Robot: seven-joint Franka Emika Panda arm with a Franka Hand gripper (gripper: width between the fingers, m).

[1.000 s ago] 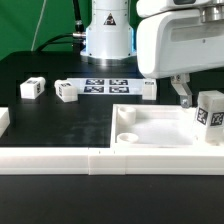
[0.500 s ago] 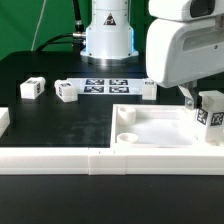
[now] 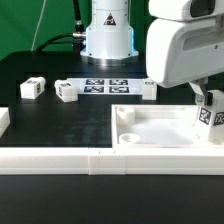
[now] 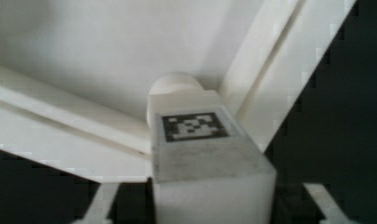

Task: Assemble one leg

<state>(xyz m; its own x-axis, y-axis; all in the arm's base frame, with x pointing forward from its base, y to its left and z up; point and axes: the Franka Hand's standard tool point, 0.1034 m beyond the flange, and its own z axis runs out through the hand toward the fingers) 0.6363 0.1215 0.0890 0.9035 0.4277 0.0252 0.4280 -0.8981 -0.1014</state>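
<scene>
Pincer (image 3: 205, 104) straddles upright leg (image 3: 210, 117), tray (image 3: 160, 129) corner.

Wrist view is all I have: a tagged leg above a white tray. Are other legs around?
Observer: Yes, three spare legs lie on the table beyond the tray.
Operator: Where is mine on the tray?
Observer: At the tray's end on the exterior view's right stands the leg, cut by the picture's edge.
Operator: Anything before the tray?
Observer: A long white rail runs along its near side.
</scene>
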